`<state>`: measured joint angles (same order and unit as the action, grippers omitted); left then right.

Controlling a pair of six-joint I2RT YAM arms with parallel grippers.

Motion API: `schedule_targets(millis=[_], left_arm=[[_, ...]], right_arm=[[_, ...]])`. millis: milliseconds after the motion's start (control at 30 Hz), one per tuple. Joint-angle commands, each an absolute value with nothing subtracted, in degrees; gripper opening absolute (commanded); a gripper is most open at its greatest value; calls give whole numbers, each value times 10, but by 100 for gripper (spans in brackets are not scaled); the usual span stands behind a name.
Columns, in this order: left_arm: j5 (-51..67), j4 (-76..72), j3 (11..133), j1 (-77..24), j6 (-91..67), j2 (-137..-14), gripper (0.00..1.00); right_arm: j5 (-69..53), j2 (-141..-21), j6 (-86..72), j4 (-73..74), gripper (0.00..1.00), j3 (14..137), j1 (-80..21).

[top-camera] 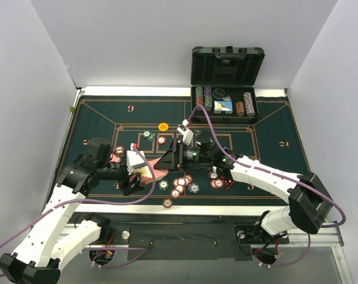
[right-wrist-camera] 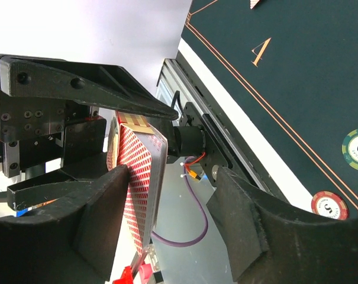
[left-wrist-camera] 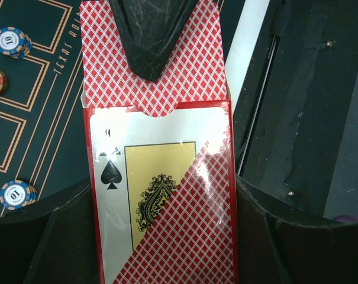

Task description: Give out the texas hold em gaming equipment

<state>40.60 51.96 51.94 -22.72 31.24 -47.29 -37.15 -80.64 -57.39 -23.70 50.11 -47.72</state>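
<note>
Red diamond-patterned playing-card box (left-wrist-camera: 167,236) is clamped at both long sides by your left end effector (left-wrist-camera: 167,248), above the near left of the dark green felt mat with orange lines (top-camera: 96,127). Its flap stands open, and its face shows a black spade and a gold ornate panel; glare washes out the index above the spade.

Your right end effector (right-wrist-camera: 173,177) has its fingers apart around the box's top. One black finger (left-wrist-camera: 149,35) lies over the flap, and the other clearly stands off it in the right wrist view.

You can read "TEXAS" on the mat, "10" on two blue-edged chips (left-wrist-camera: 13,41), "20" on a green-edged chip (right-wrist-camera: 357,149) cut by the frame and "5" on a red chip (right-wrist-camera: 329,205). From above, "9" and "2" mark the felt.

Loose chips (top-camera: 180,182) crowd the space between the arms, and one lies at the mat's near edge beside the white bench (top-camera: 244,209) strip. The open black hard case (top-camera: 226,65) stands at the far edge.
</note>
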Motion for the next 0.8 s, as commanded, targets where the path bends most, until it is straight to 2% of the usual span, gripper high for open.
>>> schedule_targets(millis=[0, 600, 667, 733, 767], left_arm=[[431, 471, 527, -225, 311, -466, 0], [430, 456, 529, -225, 301, -464, 0], [428, 455, 527, -225, 301, -464, 0], [425, 455, 526, -225, 302, -463, 0], [425, 455, 527, -225, 302, -463, 0]], right_arm=[[-375, -790, -575, -262, 53, 509, -476], [-372, -733, -588, -262, 43, 461, -428], [-372, -727, -594, -265, 39, 461, -425], [-366, -716, -600, -261, 28, 462, -421], [-366, -714, -604, -260, 26, 461, -418]])
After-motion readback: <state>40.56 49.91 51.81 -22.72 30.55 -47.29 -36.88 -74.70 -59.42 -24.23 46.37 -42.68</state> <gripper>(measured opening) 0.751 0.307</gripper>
